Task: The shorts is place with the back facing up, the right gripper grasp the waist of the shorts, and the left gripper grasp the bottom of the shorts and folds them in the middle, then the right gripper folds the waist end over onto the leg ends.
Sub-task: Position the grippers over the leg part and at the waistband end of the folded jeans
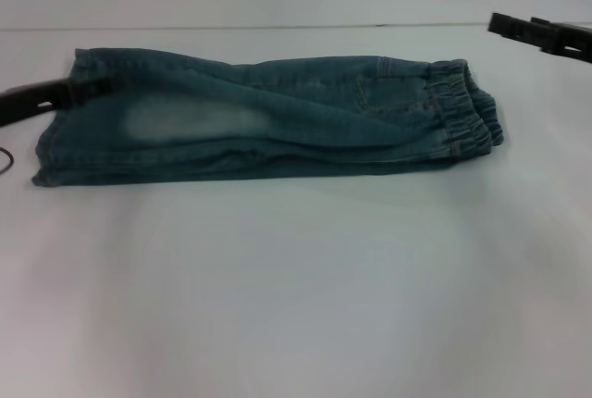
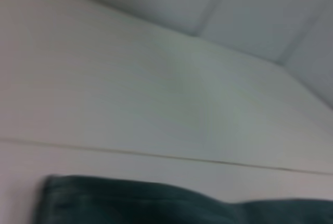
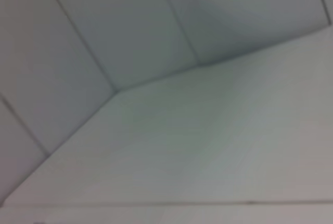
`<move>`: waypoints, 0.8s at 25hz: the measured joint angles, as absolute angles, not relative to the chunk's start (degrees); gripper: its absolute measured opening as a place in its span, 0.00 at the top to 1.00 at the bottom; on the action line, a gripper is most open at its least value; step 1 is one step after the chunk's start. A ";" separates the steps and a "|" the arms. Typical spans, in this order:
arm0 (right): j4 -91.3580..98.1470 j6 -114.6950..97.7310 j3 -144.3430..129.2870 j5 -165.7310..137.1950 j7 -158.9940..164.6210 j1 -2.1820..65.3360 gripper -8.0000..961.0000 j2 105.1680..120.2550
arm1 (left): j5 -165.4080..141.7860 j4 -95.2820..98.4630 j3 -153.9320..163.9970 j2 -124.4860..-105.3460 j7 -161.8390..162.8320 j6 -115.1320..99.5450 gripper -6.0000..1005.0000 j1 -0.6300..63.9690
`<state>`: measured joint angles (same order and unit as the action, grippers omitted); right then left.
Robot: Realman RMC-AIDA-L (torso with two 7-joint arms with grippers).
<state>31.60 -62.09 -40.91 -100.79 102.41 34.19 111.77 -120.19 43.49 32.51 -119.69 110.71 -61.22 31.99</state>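
White desk (image 1: pixel 296 305) spans the view, pale wall panels behind; shorts (image 1: pixel 264 120) lie mid-desk, already folded lengthwise, waist (image 1: pixel 467 116) at 3 o'clock ready for the second fold; left claw (image 1: pixel 69 93) at 9 o'clock touches the hem end, closure unreadable; right claw (image 1: pixel 532 32) at 2 o'clock hangs clear, can't tell either.
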 joint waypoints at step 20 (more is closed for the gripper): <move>40.79 -74.99 -42.30 -144.99 140.10 48.45 0.04 107.98 | -112.81 42.98 33.14 -121.63 86.11 -86.08 0.06 29.63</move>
<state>40.79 -74.99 -42.30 -144.99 140.10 48.45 107.98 -112.81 42.98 33.14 -121.63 86.11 -86.08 29.63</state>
